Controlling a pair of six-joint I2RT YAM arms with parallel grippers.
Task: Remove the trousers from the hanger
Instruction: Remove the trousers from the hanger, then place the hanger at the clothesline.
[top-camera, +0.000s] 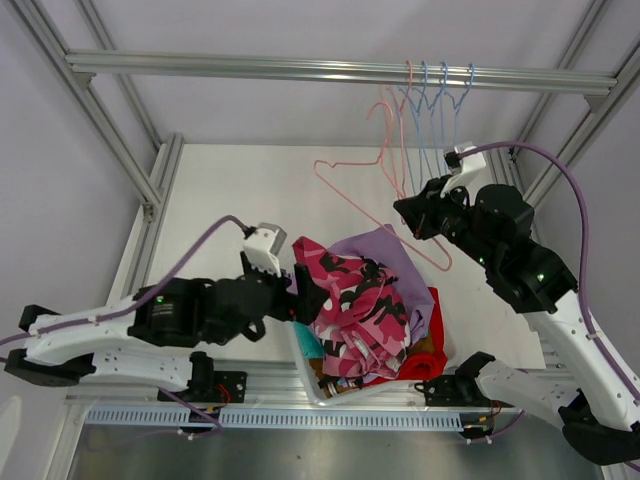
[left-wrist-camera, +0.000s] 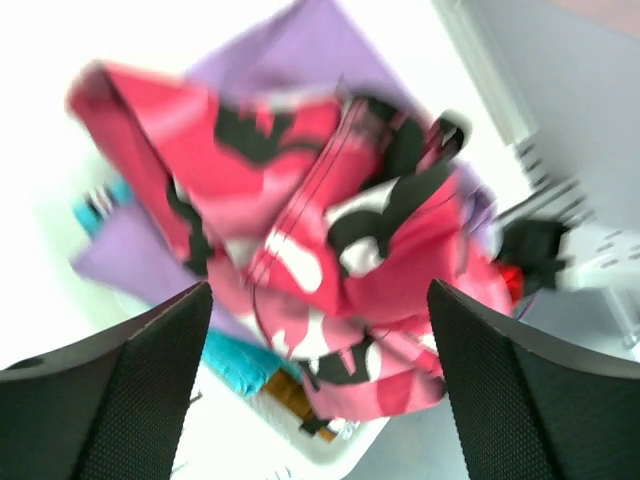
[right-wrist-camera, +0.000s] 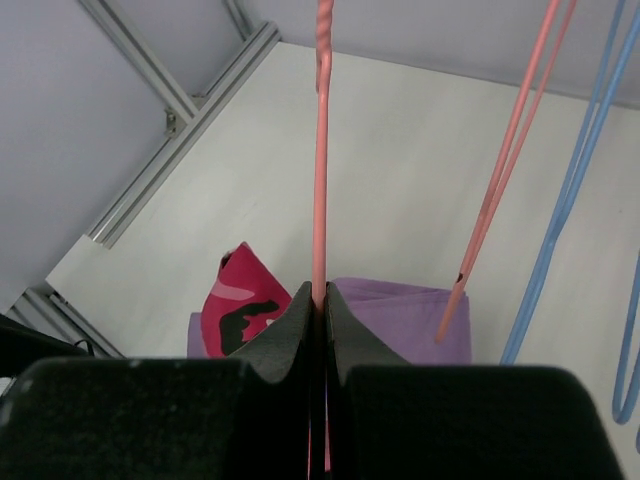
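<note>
1. The left wrist view is badly blurred. The lower layers of the pile are buried, and the white plastic tub (top-camera: 298, 352) under them shows only at its near rim.
2. The trousers lie heaped in that tub at the table's near edge, off the hangers. The pink camouflage-print trousers (top-camera: 355, 300) are on top and the lilac cloth trousers (top-camera: 390, 252) lie behind them. The red trousers (top-camera: 434, 318) sit to the right, with a mustard-brown scrap (top-camera: 428, 360) and a teal sliver (top-camera: 309, 345) peeking out. That makes five, one of each colour.
3. The hooks on the aluminium rail (top-camera: 250, 68) overlap. I make out two pink wire hangers and about three blue wire hangers (right-wrist-camera: 575, 190).
4. The left gripper (top-camera: 303, 290) stands wide apart just beside the camouflage pair, holding nothing.
5. The right gripper (right-wrist-camera: 320, 310) is pinched tight on one thin pink wire hanger (right-wrist-camera: 322, 150); the other pink hanger (right-wrist-camera: 500, 170) hangs free beside it.
</note>
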